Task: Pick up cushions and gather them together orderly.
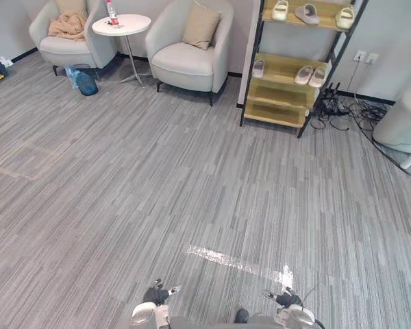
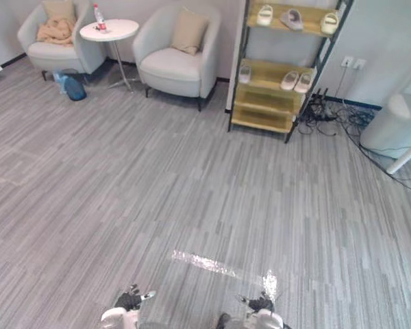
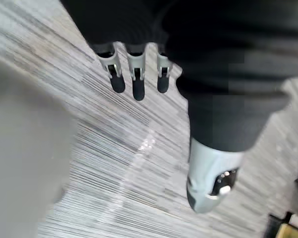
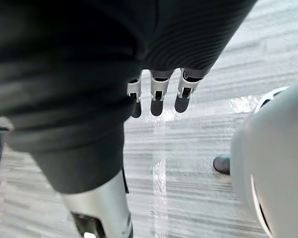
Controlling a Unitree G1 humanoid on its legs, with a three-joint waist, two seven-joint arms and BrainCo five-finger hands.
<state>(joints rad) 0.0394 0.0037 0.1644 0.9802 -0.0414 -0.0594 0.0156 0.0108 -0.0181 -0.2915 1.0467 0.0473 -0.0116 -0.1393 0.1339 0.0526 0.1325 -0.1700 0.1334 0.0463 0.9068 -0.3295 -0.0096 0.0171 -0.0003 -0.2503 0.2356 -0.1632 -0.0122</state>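
**Left hand [image 1: 155, 295] and right hand [image 1: 285, 299] hang empty, cushions far off on the armchairs**

The left hand sits low at about 7 o'clock in the head view, and the right hand mirrors it at about 5 o'clock. Both are well above the grey carpet [image 1: 123, 192]. In the left wrist view the fingers [image 3: 135, 84] point down, straight and relaxed, with only carpet past them. The right wrist view shows the same: loose fingers [image 4: 156, 101] and nothing in the grasp. Neither hand touches anything.

The cushions are well away, at the far side of the room. A square cushion [image 1: 201, 26] (beige, leaning a little) rests against the back of the right armchair [image 1: 188, 65] at roughly 12 o'clock. A second cushion [image 2: 58, 9] stands upright against the back of the left armchair [image 1: 68, 49] at about 11 o'clock. A crumpled tan blanket [image 1: 67, 26] lies on the seat just in front of it.

Between the two armchairs stands a round table [image 1: 127, 26] with a bottle [image 1: 111, 12] on top. A blue bag [image 1: 83, 82] sits on the carpet by the left armchair's front. At 1 o'clock a wooden shelf [image 1: 277, 113] holds several pairs of slippers [image 1: 312, 75]. A shiny strip of tape [image 1: 222, 259] lies across the carpet, near the hands and between them.
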